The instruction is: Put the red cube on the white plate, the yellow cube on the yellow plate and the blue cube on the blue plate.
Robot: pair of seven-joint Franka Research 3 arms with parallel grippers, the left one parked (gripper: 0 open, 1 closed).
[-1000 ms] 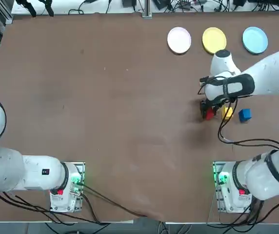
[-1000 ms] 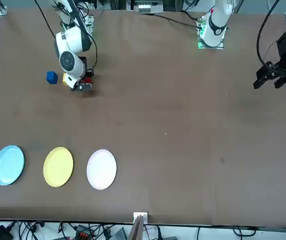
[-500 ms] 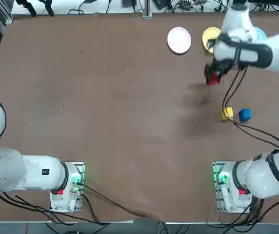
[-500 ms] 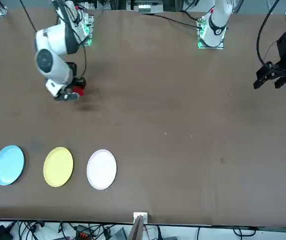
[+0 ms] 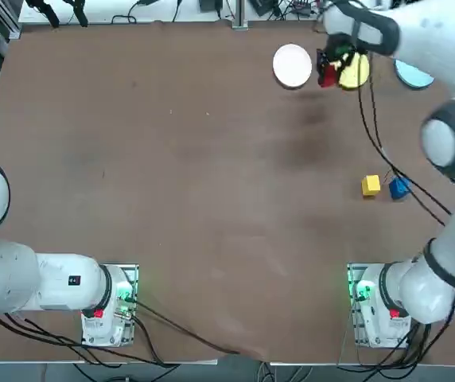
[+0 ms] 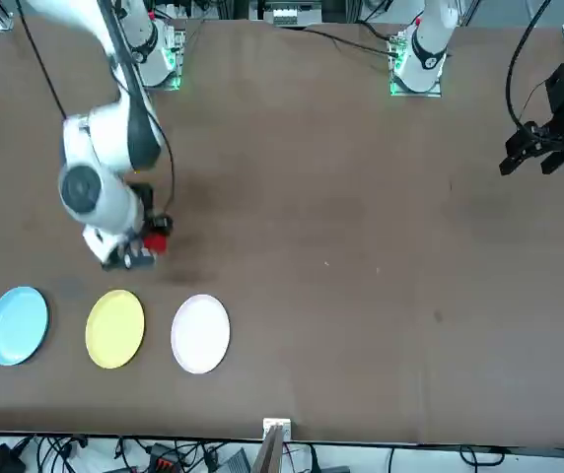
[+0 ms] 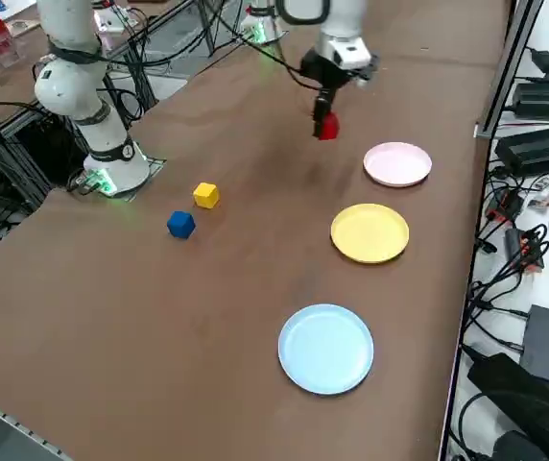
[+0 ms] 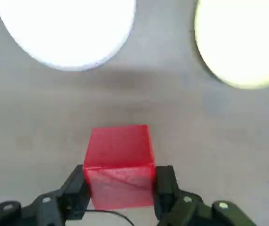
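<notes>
Carried up from beside the yellow cube (image 5: 371, 185) and blue cube (image 5: 399, 189), the red cube (image 5: 328, 76) is now riding clamped in my right gripper (image 5: 330, 72), hovering between white plate (image 5: 292, 65) and yellow plate (image 5: 355, 70); overhead, my arm is covering part of the blue plate (image 5: 413, 76). From the front, all three plates are showing, two cubes hidden. From the side: three plates, three cubes.

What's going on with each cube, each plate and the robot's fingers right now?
red cube: held above the table, short of the plates
right gripper: fingers shut on the red cube
yellow cube: on the table
blue cube: on the table
white plate: empty
yellow plate: empty
blue plate: empty
</notes>
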